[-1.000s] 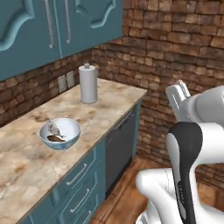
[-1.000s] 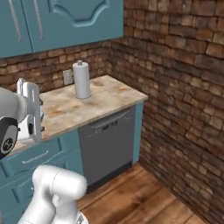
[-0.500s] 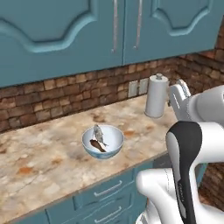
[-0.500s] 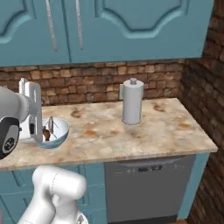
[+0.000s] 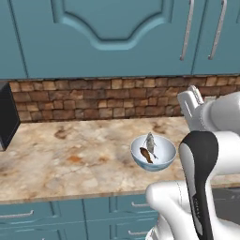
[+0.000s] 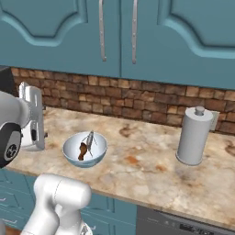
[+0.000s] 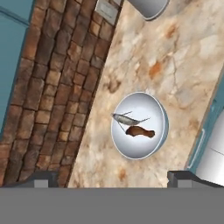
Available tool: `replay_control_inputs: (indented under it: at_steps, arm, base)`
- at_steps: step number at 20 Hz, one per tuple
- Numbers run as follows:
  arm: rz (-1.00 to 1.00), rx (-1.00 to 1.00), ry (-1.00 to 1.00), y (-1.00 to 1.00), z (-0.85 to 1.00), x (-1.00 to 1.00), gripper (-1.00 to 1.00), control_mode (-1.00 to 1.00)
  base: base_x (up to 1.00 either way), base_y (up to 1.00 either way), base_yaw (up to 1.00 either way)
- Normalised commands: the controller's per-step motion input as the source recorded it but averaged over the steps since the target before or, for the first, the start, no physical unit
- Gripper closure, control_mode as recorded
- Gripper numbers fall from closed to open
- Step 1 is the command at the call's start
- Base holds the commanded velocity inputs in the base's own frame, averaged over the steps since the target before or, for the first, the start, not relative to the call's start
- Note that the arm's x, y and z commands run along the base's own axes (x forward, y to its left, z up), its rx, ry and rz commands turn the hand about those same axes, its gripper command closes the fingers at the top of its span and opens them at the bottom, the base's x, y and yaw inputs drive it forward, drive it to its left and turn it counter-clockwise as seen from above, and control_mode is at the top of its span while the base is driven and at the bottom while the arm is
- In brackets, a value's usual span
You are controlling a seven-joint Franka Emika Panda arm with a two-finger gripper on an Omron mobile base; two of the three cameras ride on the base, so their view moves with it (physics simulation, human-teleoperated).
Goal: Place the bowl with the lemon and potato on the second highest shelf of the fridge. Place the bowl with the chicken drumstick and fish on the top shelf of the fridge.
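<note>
A pale blue-grey bowl [image 5: 153, 152] [image 6: 85, 149] [image 7: 139, 125] sits on the marble counter [image 5: 70, 164] [image 6: 147, 170] [image 7: 183, 57], centre-right in the left base view and lower left in the right base view. It contains the fish [image 5: 150, 140] [image 6: 89, 139] [image 7: 127, 119] and the chicken drumstick [image 5: 146, 155] [image 6: 82, 150] [image 7: 140, 131], lying side by side. The gripper [image 7: 112, 178] is higher than the bowl but short of it, with its tips spread wide, holding nothing. A paper towel roll [image 6: 194, 136] [image 7: 148, 6] stands upright at the right of the right base view, well apart from the bowl. Brick backsplash [image 5: 93, 101] [image 6: 137, 101] [image 7: 48, 87] and teal cabinets [image 5: 117, 37] [image 6: 137, 36] stand behind.
</note>
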Motion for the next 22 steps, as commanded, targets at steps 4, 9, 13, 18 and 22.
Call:
replay_control_inputs:
  at_steps: [4,9,13,18,22]
  arm:
    - [0.03,0.00,0.00,-0.10,-0.01,0.00,-1.00,-1.00]
    - [0.16,0.18,0.33,-0.92,-0.43,0.54,-1.00,-1.00]
    - [0.21,0.02,0.38,-0.69,-0.80,1.00,-1.00,-1.00]
    - [0.33,-0.04,0.17,-0.22,-1.00,0.67,-1.00,-1.00]
    - [0.19,-0.09,0.05,0.10,-0.86,0.28,-1.00,-1.00]
  base:
    - [0.09,-0.13,0.05]
    - [0.00,0.00,0.00]
    - [0.00,0.00,0.00]
    - [0.00,0.00,0.00]
    - [0.00,0.00,0.00]
